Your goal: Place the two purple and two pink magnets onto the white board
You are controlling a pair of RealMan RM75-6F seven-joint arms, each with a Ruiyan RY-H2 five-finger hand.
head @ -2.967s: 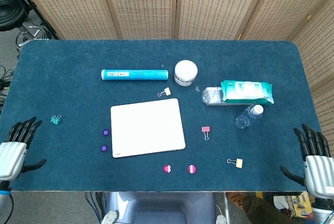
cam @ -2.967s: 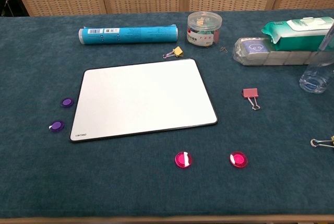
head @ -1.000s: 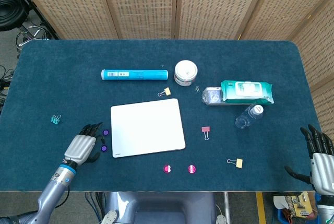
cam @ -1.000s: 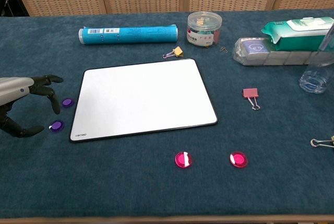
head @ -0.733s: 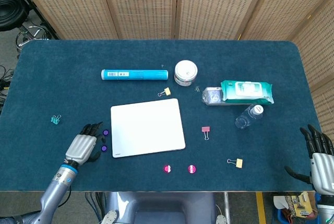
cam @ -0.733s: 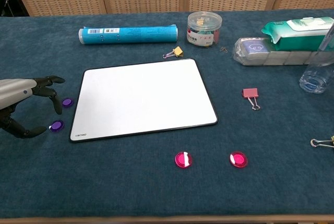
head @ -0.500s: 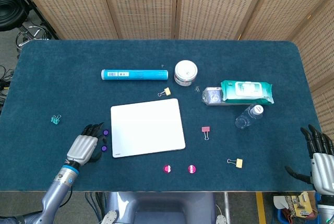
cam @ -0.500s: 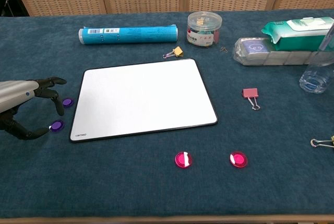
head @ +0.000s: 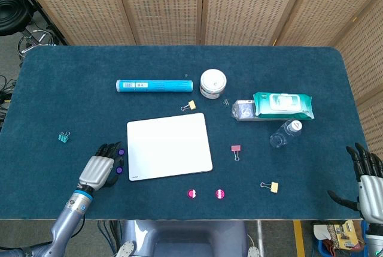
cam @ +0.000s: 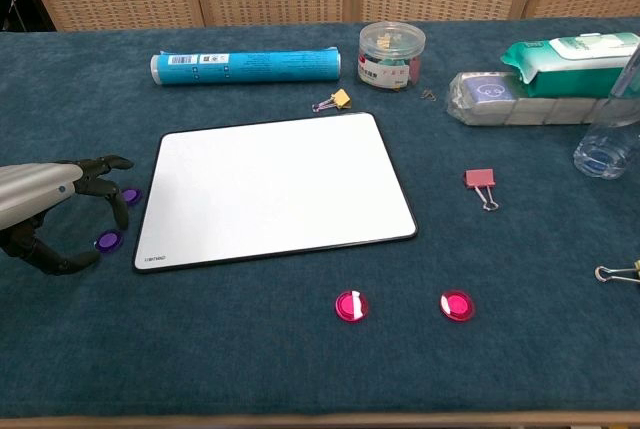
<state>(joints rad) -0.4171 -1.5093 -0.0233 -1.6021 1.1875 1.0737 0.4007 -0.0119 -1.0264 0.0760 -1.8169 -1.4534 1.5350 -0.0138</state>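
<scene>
Two purple magnets [cam: 131,195] [cam: 107,240] lie on the blue cloth just left of the white board [cam: 270,189]; the head view shows them too [head: 121,151] [head: 118,170]. My left hand [cam: 45,207] [head: 99,170] is down at the table beside them, fingers and thumb curved apart around the nearer magnet, gripping nothing. Two pink magnets [cam: 350,306] [cam: 457,305] sit in front of the board's right corner. My right hand [head: 370,182] is open at the table's front right edge, seen only in the head view.
Behind the board lie a blue tube [cam: 245,66], a yellow binder clip [cam: 336,100] and a jar of clips [cam: 391,52]. Wipes [cam: 565,54], a plastic pack [cam: 500,97] and a bottle [cam: 605,144] stand at right. A pink clip [cam: 481,181] lies right of the board.
My left hand came in from the front left edge to the purple magnets and has lowered to the table around the nearer one. The right hand moved right a little.
</scene>
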